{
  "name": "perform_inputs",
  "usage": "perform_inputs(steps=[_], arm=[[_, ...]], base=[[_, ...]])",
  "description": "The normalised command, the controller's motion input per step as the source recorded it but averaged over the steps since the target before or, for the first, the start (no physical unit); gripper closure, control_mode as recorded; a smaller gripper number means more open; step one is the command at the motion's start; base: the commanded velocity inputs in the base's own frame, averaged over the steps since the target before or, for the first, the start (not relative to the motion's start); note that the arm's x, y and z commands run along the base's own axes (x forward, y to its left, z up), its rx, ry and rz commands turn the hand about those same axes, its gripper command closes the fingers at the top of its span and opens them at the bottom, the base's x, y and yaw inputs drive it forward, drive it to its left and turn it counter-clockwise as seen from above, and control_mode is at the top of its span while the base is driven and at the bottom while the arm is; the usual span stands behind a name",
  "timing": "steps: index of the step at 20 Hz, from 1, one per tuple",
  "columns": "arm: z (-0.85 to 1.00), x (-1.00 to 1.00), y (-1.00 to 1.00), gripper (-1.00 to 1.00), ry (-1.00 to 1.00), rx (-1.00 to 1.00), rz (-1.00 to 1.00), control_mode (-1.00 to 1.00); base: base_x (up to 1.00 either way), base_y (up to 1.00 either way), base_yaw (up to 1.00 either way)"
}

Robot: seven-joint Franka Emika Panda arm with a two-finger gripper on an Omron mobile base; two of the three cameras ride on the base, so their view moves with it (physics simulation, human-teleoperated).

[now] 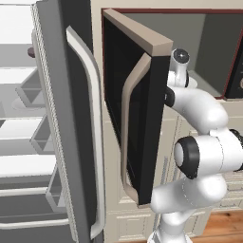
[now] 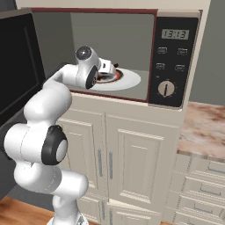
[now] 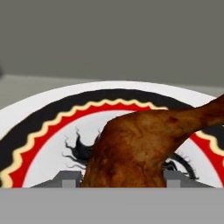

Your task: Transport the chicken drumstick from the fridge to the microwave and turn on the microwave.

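- Drumstick (image 3: 144,144): lies directly between the two fingertips (image 3: 70,178), low in the hand view, over the middle of the plate (image 3: 39,118). Whether it rests on the plate or hangs just above cannot be told.
- Long axis: thick meaty end sits between the tips; the bone end runs up and to the right in the hand view, away from the gripper.
- Gripper (image 3: 120,179): jaws stand fairly wide with the meat filling the gap; each tip appears against a flank of the drumstick. Judged as gripping it, not yet released.
- Location: the hand reaches inside the microwave (image 2: 176,57) cavity, at the near left part of the plate as the right base view shows it.
- Surroundings: grey cavity walls behind and to the sides; the microwave door (image 1: 135,109) is swung fully open to the left, beside the open fridge door (image 1: 71,118).
- Control panel with a dial (image 2: 165,88) sits right of the cavity, untouched.
- Obstructions: nothing lies on the plate besides the drumstick. The door edge and cavity frame stand close to the forearm; a straight pull-out is judged the safe exit.
- Remaining: release, withdraw, shut the door, start the microwave.
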Motion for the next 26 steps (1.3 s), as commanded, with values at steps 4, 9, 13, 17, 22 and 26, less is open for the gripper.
perform_inputs(steps=[4, 9, 13, 17, 22, 26], arm=[[-0.06, 0.14, -0.02, 1.0, 0.0, 0.01, 0.0, -1.0], [-0.05, 0.14, -0.01, 1.0, 0.0, 0.0, 0.0, -1.0], [-0.01, 0.0, 0.0, -1.0, 0.0, 0.0, 0.0, -1.0], [0.01, -0.04, -0.01, -1.0, 0.0, 0.0, 0.0, -1.0], [0.15, -0.25, -0.06, -1.0, 0.01, 0.0, -0.01, -1.0], [0.32, -0.53, -0.18, -1.0, 0.01, 0.0, -0.01, -1.0]], base=[[0.0, 0.0, 0.0], [0.0, 0.0, 0.0], [0.0, 0.0, 0.0], [0.0, 0.0, 0.0], [0.0, 0.0, 0.0], [0.0, 0.0, 0.0]])
